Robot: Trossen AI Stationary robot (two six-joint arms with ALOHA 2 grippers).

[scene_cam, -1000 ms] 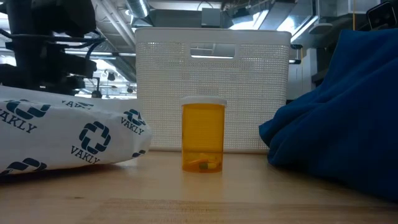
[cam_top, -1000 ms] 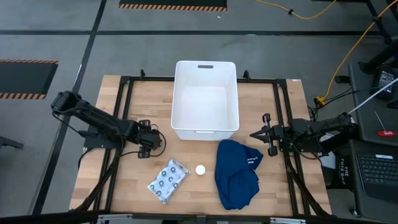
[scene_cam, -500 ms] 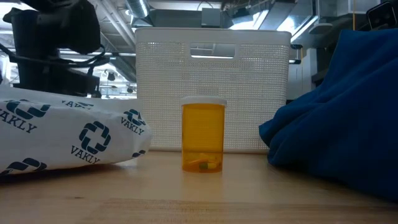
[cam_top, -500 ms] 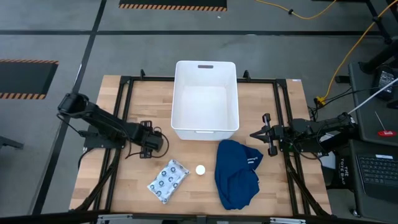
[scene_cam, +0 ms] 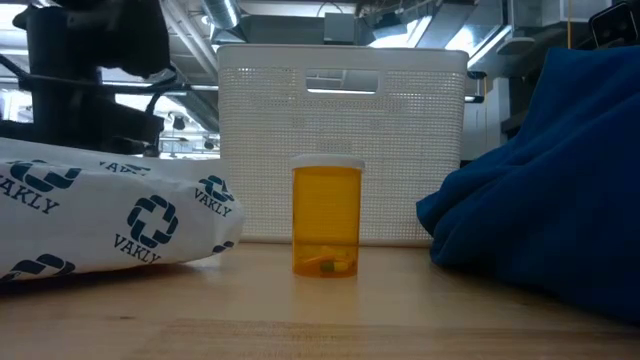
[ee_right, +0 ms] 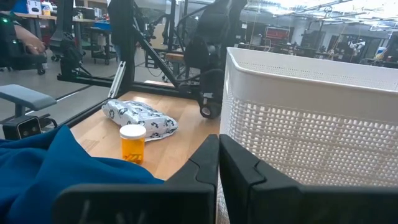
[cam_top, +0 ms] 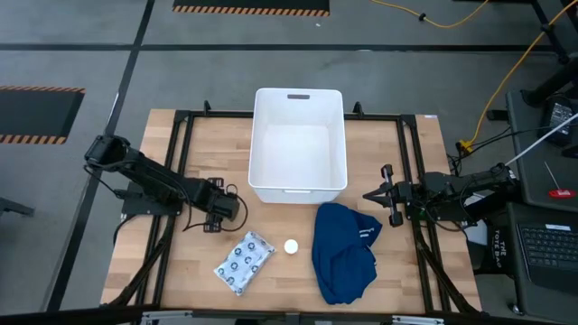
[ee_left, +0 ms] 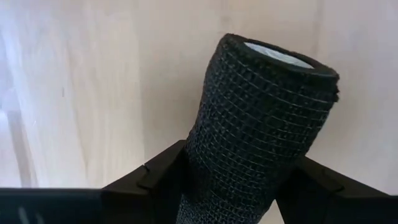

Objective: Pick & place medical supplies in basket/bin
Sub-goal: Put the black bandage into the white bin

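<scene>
The left hand (cam_top: 219, 208) is closing on the black roll of wrap (ee_left: 261, 130) low over the bench (cam_top: 172, 271); next it must lift it into the tub (cam_top: 298, 185). The right hand (cam_top: 384, 194) waits closed.

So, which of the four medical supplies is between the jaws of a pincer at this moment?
The black roll of wrap: the left pincer is closing on it. The packet, the amber bottle and the blue garment lie free on the table.

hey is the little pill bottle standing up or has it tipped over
Standing upright. The amber bottle rests on its base on the table with its white cap on top, apart from the packet and garment.
</scene>
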